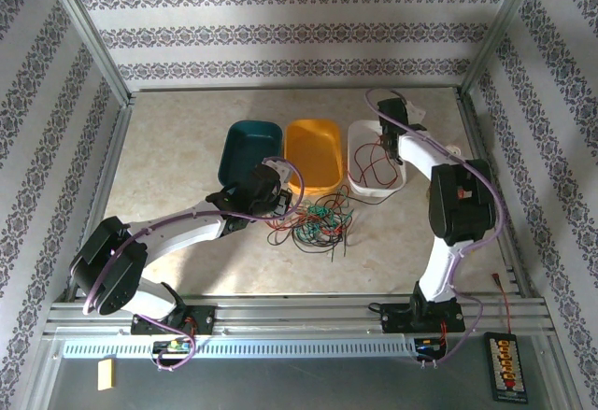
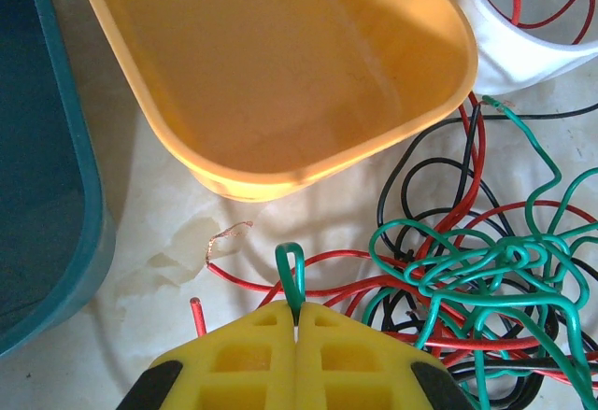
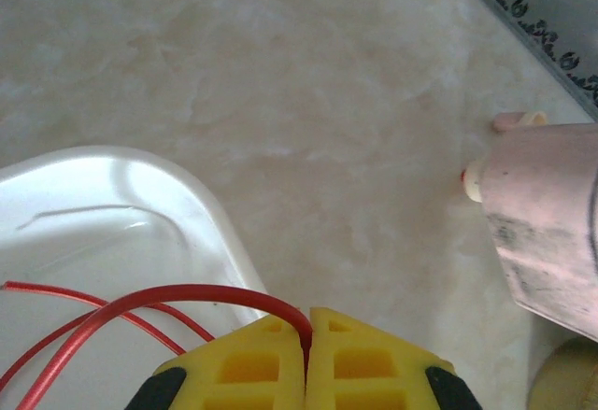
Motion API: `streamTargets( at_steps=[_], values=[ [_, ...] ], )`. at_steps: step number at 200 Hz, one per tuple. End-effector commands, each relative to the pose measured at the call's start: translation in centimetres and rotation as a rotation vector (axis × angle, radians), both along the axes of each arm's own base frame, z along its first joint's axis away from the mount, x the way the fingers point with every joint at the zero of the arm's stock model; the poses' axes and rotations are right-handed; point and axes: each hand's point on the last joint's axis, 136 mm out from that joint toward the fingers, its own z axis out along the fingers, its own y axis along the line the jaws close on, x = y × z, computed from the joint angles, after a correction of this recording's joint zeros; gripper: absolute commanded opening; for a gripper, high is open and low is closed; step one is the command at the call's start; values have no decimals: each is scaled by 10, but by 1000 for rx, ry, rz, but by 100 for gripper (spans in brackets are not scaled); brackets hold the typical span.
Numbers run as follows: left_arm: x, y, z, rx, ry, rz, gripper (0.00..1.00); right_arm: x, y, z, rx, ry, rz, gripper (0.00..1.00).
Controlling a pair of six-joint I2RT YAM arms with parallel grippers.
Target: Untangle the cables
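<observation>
The thin red, green and black cables (image 1: pixel 316 225) are mostly found knotted mid-tabletop, before the oval yellow plastic tub (image 2: pixel 280 172). A green loop (image 2: pixel 291 270) is pinched in the closed left gripper (image 2: pixel 295 318). One red wire (image 3: pixel 140 300), apparently freed, is clamped by the closed right gripper (image 3: pixel 307 326) over the white plastic tub (image 3: pixel 210 206).

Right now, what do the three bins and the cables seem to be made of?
The teal bin, yellow bin and white bin are likely moulded plastic: smooth, uniform colour, rounded rims, a soft sheen. The cables are probably copper wire in glossy plastic insulation; one red end shows frayed coppery strands.
</observation>
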Motion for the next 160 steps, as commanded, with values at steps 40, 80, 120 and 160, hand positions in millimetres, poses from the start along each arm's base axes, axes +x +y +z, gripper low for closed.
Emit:
streamTargets(
  at_steps=[40, 80, 120, 160],
  values=[
    [0, -3, 6, 23, -9, -7, 0, 22, 39, -25, 53, 89, 95, 10],
    [-1, -3, 6, 33, -6, -11, 0, 25, 51, -5, 107, 27, 125, 52],
    [-3, -5, 5, 38, -2, -24, 0, 16, 52, 51, 110, -72, 169, 64],
    [-3, -5, 4, 38, -3, -24, 0, -26, 77, 86, 161, -146, 322, 60]
  ],
)
